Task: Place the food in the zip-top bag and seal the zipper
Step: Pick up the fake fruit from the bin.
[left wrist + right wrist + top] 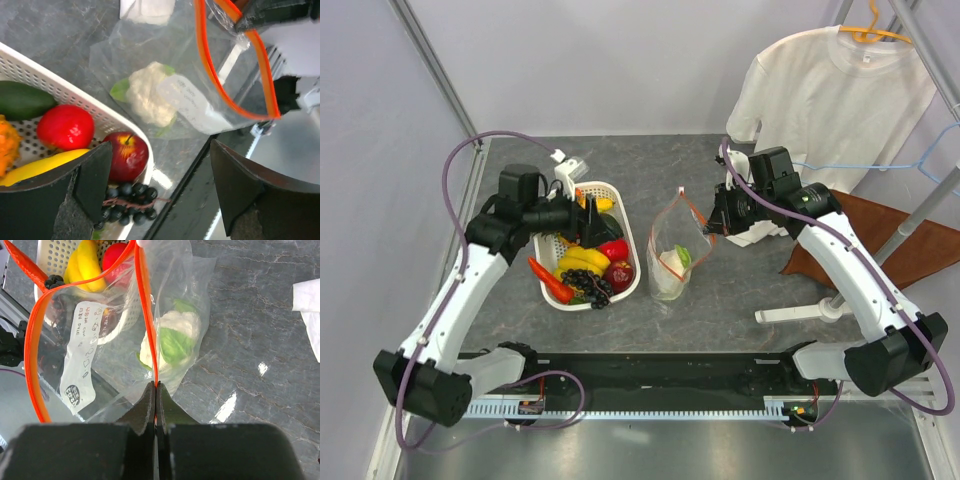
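My right gripper (156, 390) is pinched tight on the zipper (146, 325), holding the bag (192, 285) up by one lip only. If that thin strip slips, the mouth could sag shut and the next piece would land on the table (260, 340). My left gripper (160, 167) stands wide and empty over the basket (60, 90), with the apple (127, 154) just under one finger. The bag is clear and floppy, and a cauliflower (172, 340) lies at its bottom beneath the pinch.

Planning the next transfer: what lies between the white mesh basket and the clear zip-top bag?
Only a narrow bare strip of grey table separates the white mesh basket and the clear zip-top bag, in the top view.
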Action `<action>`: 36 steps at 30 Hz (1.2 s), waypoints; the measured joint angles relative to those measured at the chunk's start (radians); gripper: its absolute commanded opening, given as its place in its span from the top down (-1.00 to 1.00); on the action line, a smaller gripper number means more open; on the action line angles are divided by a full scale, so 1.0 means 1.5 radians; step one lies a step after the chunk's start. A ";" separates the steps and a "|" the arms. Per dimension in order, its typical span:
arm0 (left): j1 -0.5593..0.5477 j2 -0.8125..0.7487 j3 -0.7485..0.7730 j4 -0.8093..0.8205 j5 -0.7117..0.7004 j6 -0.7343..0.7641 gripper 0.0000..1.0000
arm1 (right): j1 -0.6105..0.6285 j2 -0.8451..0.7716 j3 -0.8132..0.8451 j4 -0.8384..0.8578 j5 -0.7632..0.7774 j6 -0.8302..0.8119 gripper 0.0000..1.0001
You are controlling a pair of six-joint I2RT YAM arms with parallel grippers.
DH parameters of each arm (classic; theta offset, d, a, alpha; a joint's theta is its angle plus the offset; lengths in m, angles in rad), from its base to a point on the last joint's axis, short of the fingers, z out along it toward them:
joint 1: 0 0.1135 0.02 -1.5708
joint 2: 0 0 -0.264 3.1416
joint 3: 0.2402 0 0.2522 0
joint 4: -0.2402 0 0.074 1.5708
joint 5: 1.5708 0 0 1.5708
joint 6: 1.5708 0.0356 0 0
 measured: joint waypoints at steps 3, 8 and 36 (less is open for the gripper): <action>0.017 -0.060 -0.039 -0.002 0.021 0.103 -0.73 | 0.000 0.000 0.000 0.001 0.000 0.000 1.00; 0.011 -0.088 -0.099 -0.017 0.064 0.278 -0.86 | 0.000 0.000 0.000 0.005 0.000 0.001 1.00; -0.205 0.112 -0.146 0.027 -0.249 0.405 -0.22 | 0.000 0.000 -0.003 0.025 -0.029 0.015 1.00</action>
